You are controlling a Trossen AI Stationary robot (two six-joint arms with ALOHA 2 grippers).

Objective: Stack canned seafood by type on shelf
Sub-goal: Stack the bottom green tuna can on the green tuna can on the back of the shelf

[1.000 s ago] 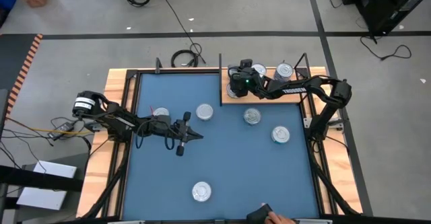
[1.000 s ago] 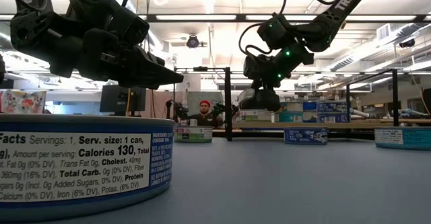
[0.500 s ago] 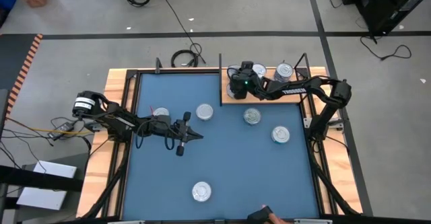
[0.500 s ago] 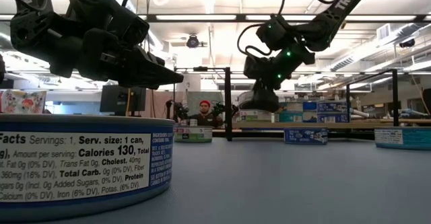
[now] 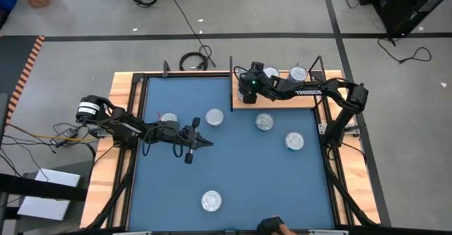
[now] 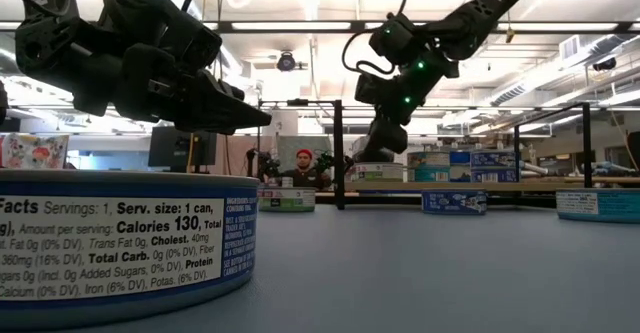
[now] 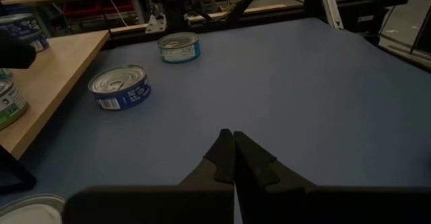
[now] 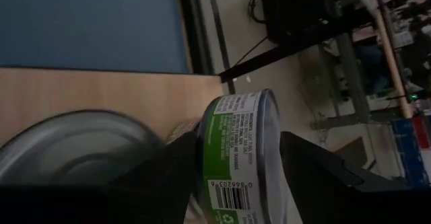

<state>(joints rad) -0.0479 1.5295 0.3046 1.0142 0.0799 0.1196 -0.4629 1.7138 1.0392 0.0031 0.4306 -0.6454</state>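
Since a second ago the right gripper (image 5: 247,87) has stayed above the wooden shelf (image 5: 282,102) and drawn slightly toward the shelf's left end; in the low view its head now hangs further left over the board than before. The left arm has not moved.

Nearest the camera side of the blue mat (image 5: 233,171) sits one lone tin (image 5: 211,201), its nutrition label filling the low view (image 6: 120,248). At the very near edge of the table a person's hand (image 5: 282,229) shows beside a dark object.

Mid-mat, the left gripper (image 5: 201,142) hovers with its two fingers pressed together, holding nothing; its wrist view shows the fingertips (image 7: 232,158) touching over bare mat. Just behind that arm lies a tin (image 5: 168,119), and a little right of it another tin (image 5: 215,117). On the right half of the mat lie two more blue-labelled tins, one (image 5: 264,122) just in front of the shelf, one (image 5: 294,142) nearer and further right.

Far right, the shelf carries a tin (image 5: 299,74) standing apart toward its right end and a tin (image 5: 270,73) just right of the right gripper. That gripper is part open around a green-labelled tin (image 8: 232,153), not yet gripped between the two dark fingers (image 8: 323,177), still standing on the board. Another silver lid (image 8: 74,146) lies on the shelf just beside that tin.
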